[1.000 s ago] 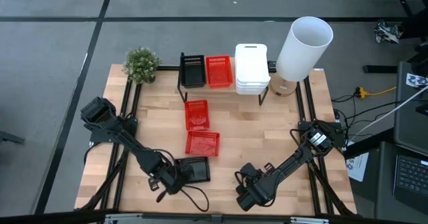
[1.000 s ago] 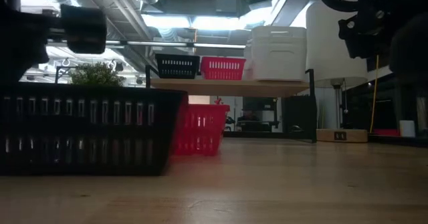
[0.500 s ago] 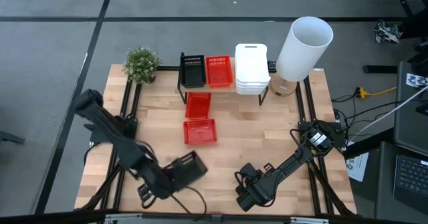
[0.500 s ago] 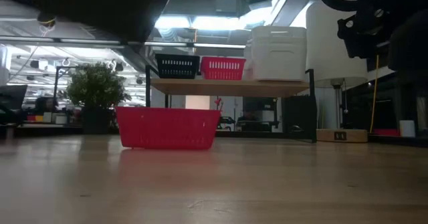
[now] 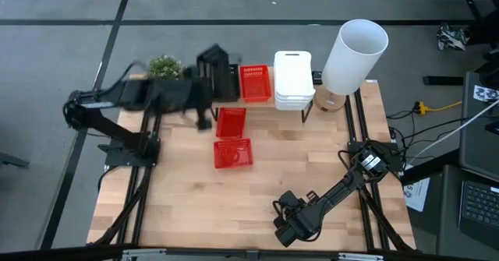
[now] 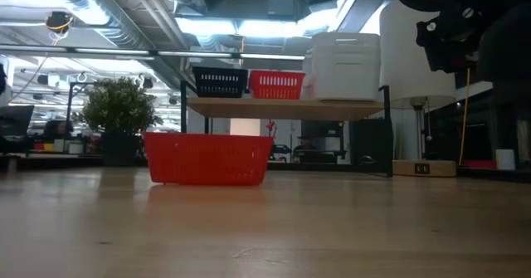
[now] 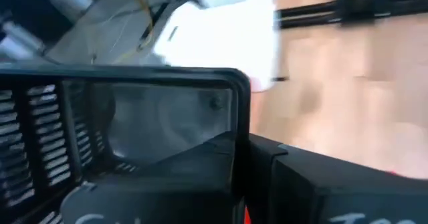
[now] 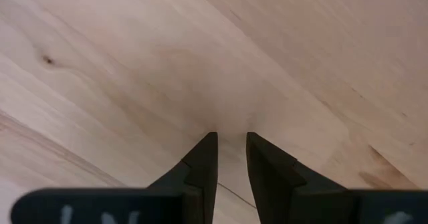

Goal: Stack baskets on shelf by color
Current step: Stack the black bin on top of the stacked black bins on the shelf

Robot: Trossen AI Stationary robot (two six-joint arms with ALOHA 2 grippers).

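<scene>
black basket [image 5: 214, 61] clamped in left end effector [image 5: 204, 86]

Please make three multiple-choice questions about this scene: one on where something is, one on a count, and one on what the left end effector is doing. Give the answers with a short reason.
1. Where are the white baskets?
A. On the right end of the shelf
B. At the front edge of the table
C. On the floor

2. How many red baskets lie on the table, off the shelf?
A. None
B. Two
C. Four

3. What does the left end effector hold?
A. A red basket
B. Nothing
C. A black basket

Answers:
1. A, the white stack sits on the shelf beside the red basket there.
2. B, the high view shows two in front of the shelf.
3. C, the left wrist view shows black mesh walls in its grip.
</scene>
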